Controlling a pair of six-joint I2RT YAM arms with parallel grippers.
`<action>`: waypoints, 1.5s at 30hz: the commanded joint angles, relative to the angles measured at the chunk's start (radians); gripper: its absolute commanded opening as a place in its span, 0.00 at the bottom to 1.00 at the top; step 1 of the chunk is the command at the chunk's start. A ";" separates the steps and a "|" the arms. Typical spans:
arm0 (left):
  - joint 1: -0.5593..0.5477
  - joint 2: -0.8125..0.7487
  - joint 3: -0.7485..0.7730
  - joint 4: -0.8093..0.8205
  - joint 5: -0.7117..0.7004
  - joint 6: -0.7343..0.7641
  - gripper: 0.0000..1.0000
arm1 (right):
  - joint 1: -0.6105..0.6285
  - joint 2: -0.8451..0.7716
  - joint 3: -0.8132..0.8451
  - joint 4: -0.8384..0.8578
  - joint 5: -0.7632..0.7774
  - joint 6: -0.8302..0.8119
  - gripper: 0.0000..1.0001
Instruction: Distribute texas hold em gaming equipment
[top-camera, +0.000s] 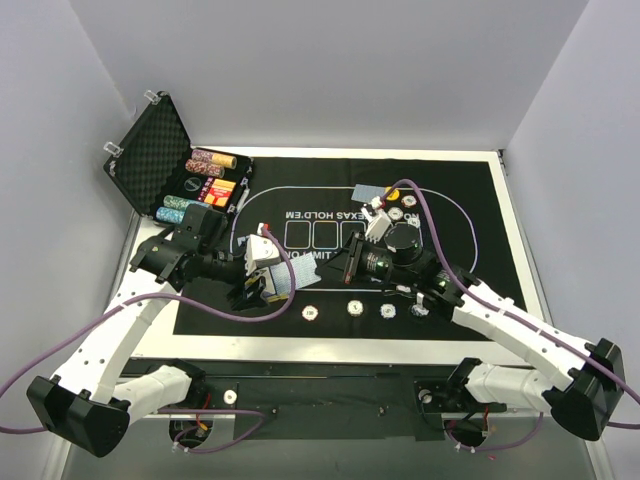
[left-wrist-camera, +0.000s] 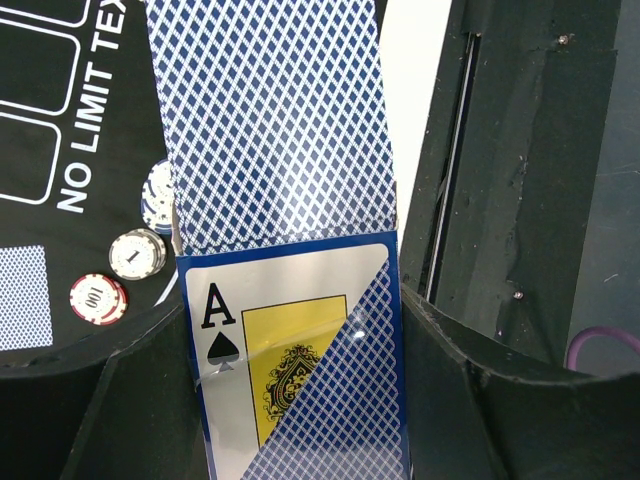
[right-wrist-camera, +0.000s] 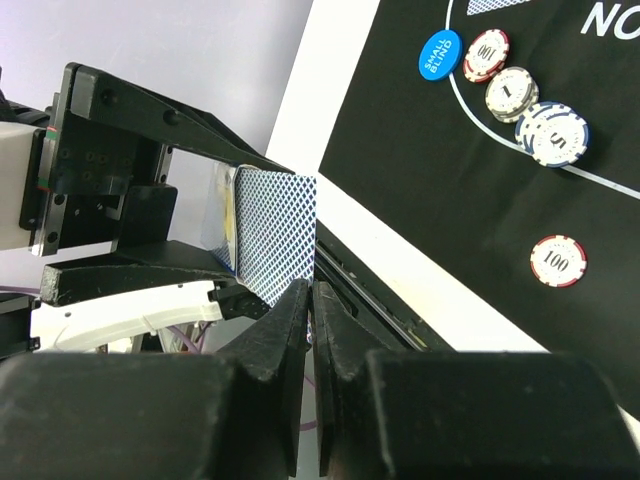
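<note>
My left gripper (left-wrist-camera: 290, 315) is clamped on the deck (left-wrist-camera: 300, 400), low in the left wrist view. One blue-backed card (left-wrist-camera: 275, 120) stands out of the deck toward the top of the frame. My right gripper (right-wrist-camera: 312, 305) has its fingers pressed together at that card's lower corner, at the middle of the right wrist view. I cannot tell whether the card is actually pinched. At upper right there, chips (right-wrist-camera: 512, 93) and a blue button (right-wrist-camera: 439, 53) lie on the mat (right-wrist-camera: 420, 200). In the top view the case (top-camera: 145, 150) sits open at upper left, with chip stacks (top-camera: 205, 185) inside.
</note>
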 joint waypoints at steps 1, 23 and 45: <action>0.008 -0.022 0.009 0.048 0.042 -0.010 0.00 | -0.012 -0.033 0.031 -0.012 0.001 -0.005 0.02; 0.014 -0.039 -0.013 0.046 0.050 -0.018 0.00 | -0.155 -0.022 0.109 0.127 -0.116 0.130 0.00; 0.023 -0.066 0.009 0.003 0.070 -0.011 0.00 | -0.272 0.772 0.419 0.503 -0.248 0.275 0.00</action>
